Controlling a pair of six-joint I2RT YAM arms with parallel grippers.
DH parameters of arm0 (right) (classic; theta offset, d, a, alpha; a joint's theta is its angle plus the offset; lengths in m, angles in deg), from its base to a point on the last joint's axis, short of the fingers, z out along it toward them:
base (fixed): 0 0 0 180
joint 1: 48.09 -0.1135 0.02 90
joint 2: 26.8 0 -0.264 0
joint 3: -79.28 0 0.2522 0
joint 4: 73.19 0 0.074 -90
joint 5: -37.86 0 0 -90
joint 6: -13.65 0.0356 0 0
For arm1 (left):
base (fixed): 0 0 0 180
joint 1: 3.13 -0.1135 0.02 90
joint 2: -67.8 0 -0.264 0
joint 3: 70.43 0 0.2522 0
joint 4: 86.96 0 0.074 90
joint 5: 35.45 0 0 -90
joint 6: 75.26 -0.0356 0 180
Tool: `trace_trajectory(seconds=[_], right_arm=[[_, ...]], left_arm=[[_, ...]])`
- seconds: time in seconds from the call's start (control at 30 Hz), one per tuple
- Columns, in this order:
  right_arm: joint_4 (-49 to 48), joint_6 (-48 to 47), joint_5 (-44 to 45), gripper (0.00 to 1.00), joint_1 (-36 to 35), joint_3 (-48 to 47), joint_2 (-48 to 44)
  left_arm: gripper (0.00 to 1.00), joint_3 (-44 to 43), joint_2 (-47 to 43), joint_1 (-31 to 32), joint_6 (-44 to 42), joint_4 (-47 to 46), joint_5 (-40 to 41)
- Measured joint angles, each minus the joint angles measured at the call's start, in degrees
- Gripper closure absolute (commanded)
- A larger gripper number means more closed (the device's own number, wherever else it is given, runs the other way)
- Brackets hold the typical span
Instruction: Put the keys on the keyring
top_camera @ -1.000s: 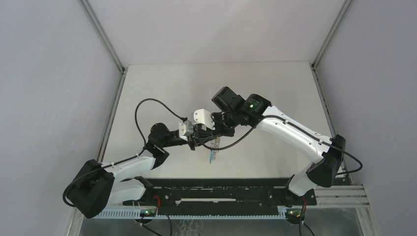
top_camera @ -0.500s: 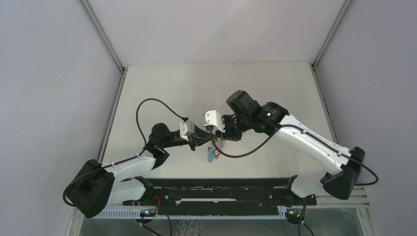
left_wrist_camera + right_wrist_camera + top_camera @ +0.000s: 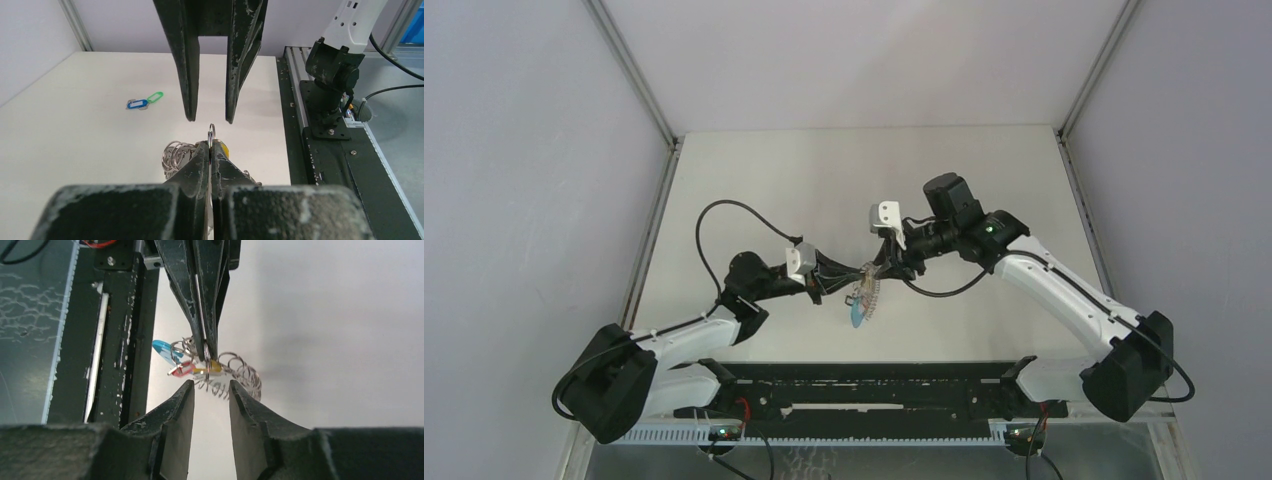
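My left gripper (image 3: 210, 146) is shut on the thin metal loop (image 3: 212, 132) of the keyring (image 3: 862, 296), held above the table. From the ring hang silvery coils (image 3: 241, 375), a cyan piece (image 3: 162, 347), a red tag (image 3: 182, 370) and a yellow-orange key (image 3: 216, 367). My right gripper (image 3: 211, 385) faces it tip to tip, open and holding nothing, a short gap from the bundle. In the left wrist view the right gripper's fingers (image 3: 189, 75) come down from above. A blue key (image 3: 137, 104) and a green key (image 3: 155, 96) lie joined on the table farther off.
The black rail (image 3: 874, 385) with both arm bases runs along the near table edge. The right arm's base (image 3: 332, 70) stands at the right in the left wrist view. Metal frame posts (image 3: 634, 70) bound the white table.
My right gripper has opened and stays close to the keyring. My left gripper has shut and now holds the keyring alone, its bundle hanging at about the same height.
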Motion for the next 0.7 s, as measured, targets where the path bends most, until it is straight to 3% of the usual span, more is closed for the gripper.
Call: trace_trajectory(seconds=[0.23, 0.43, 0.7], right_arm=[[-3.5, 0.9, -5.2, 0.75, 0.8, 0.0, 2.2], [-4.4, 1.6, -6.6, 1.00, 1.2, 0.0, 3.4], [-3.9, 1.9, -7.8, 1.00, 2.8, 0.9, 3.4]], left_arm=[[1.00, 0.0, 0.0, 0.0, 0.4, -0.8, 0.0], [1.00, 0.0, 0.0, 0.0, 0.9, -1.2, 0.0], [1.00, 0.1, -0.3, 0.0, 1.0, -1.2, 0.5]])
